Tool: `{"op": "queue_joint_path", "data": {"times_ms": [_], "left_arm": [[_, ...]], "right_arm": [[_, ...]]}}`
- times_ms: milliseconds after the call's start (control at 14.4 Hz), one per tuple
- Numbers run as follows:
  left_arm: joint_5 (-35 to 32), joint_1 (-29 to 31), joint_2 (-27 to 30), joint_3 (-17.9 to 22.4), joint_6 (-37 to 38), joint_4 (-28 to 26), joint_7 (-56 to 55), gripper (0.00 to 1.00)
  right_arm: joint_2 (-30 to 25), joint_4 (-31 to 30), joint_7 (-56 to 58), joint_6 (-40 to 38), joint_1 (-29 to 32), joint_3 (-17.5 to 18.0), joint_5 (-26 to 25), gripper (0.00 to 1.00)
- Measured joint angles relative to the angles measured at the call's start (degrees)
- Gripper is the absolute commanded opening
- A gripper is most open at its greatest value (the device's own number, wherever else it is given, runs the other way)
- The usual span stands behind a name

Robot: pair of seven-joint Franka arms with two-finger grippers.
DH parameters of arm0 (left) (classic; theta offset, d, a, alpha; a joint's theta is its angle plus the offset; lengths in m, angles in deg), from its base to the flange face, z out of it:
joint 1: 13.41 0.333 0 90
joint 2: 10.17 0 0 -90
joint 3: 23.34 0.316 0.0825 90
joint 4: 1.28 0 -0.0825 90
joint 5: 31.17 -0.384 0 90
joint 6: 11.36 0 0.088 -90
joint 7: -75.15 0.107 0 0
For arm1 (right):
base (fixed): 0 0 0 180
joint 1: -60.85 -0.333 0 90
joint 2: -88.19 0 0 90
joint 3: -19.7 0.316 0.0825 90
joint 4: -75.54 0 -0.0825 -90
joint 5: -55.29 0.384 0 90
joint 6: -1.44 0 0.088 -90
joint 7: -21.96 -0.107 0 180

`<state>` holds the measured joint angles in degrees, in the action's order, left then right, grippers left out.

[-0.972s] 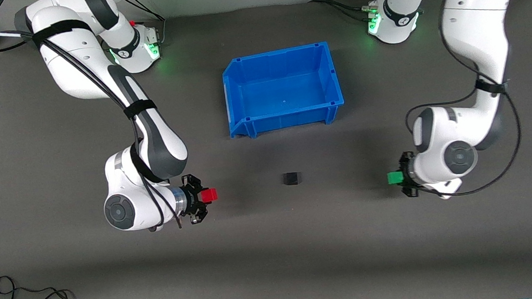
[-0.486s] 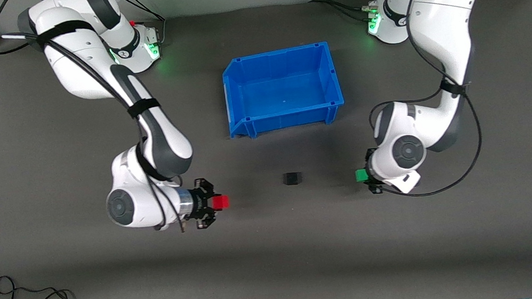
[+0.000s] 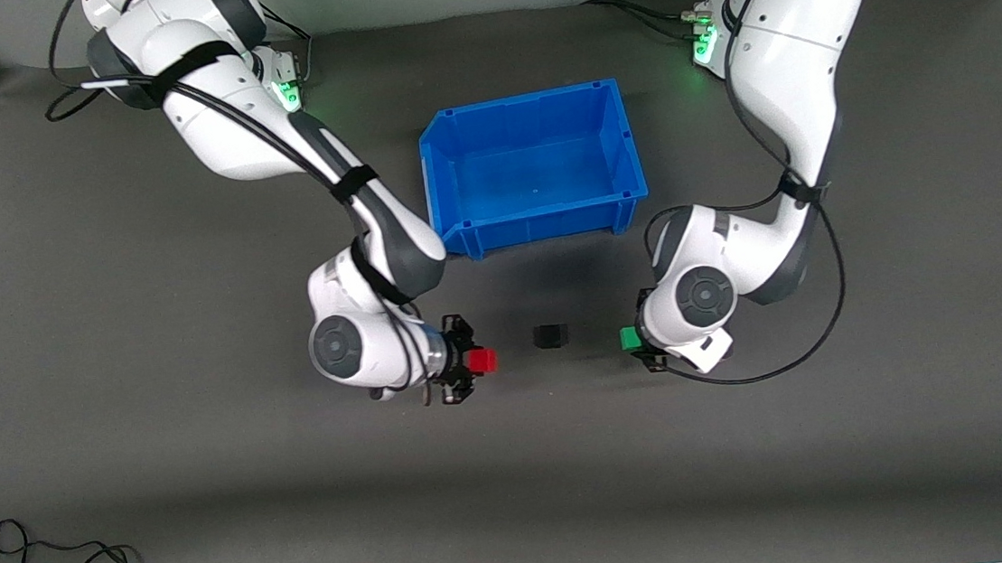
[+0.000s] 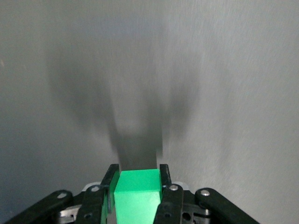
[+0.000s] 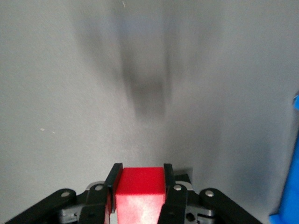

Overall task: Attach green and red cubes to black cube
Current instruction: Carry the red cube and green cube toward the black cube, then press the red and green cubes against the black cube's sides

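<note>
Front view: high camera facing both arm bases, looking down on the whole table around the blue bin (image 3: 533, 165). Wrist views: each looks close along its own fingers to the mat. The right wrist view catches the blue bin's edge (image 5: 295, 103), shared with the front view.

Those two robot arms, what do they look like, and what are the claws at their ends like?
Both arms are glossy white rounded shells with dark grey joints and round grey caps. Black cables run along each, held by black straps, and green lights glow at the bases. The left claw and right claw are small and black, with silver screws on their linkages.
</note>
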<state>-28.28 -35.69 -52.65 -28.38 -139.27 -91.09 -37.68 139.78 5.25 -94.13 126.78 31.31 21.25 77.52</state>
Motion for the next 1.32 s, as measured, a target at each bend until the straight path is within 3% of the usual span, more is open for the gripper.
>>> {"op": "queue_joint_path", "data": {"times_ms": [556, 1319], "left_arm": [[0.0, -5.4, -2.3, -0.2, 0.0, 3.7, -5.2, 0.00], [0.0, -7.8, -4.2, -0.2, -3.2, 5.0, -7.1, 0.00]], "right_arm": [[3.6, 1.1, -3.8, 3.0, -2.8, 0.1, 0.0, 0.15], [5.9, 1.3, -5.0, 4.4, -4.8, 0.1, 0.0, 0.16]]}}
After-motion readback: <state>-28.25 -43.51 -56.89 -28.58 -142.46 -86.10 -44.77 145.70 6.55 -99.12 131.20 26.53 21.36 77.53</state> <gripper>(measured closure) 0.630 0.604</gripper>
